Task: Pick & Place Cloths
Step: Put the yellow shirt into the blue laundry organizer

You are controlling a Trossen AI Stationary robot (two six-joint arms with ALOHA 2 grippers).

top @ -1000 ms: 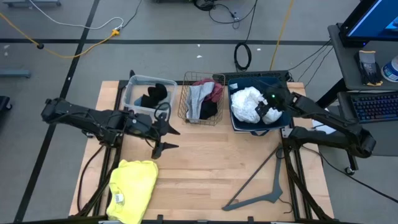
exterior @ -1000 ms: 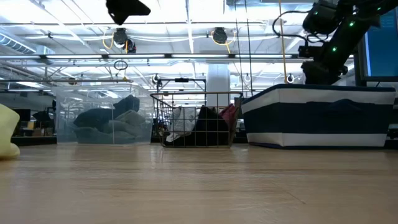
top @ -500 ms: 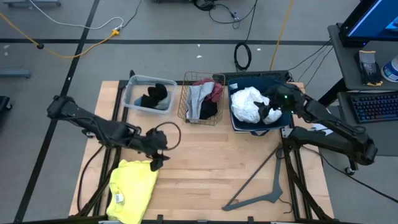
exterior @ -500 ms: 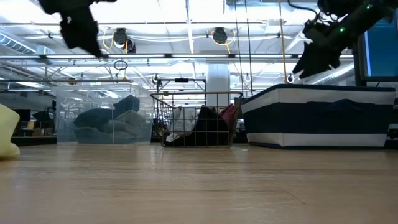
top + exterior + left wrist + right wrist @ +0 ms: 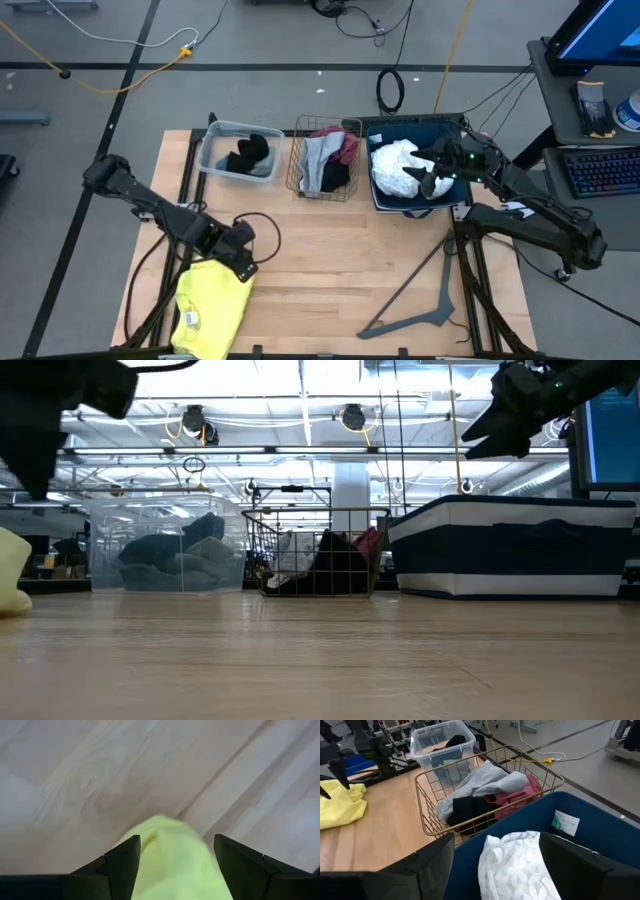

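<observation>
The large yellow cloth (image 5: 213, 305) lies flat at the table's near left corner. My left gripper (image 5: 245, 264) hovers open above its far right corner (image 5: 172, 855), one finger on either side, touching nothing. The white cloth (image 5: 395, 168) lies bunched in the blue bin (image 5: 440, 130). My right gripper (image 5: 428, 180) hangs open over that bin, above the white cloth (image 5: 520, 865). Grey, maroon and black pieces (image 5: 325, 160) fill the wire basket. Black and blue pieces (image 5: 248, 155) lie in the clear tub.
The clear tub (image 5: 215, 150), the wire basket (image 5: 300, 170) and the blue bin stand in a row along the far edge. A grey clothes hanger (image 5: 445, 308) lies near the right near corner. Bare wood shows in the table's middle (image 5: 330, 260).
My left gripper has swung from beside the clear tub toward the table's near left, down over the yellow cloth's far right corner. My right gripper has stayed over the blue bin, rising and tipping up a lot, to point mostly sideways. The cloths have kept still.
</observation>
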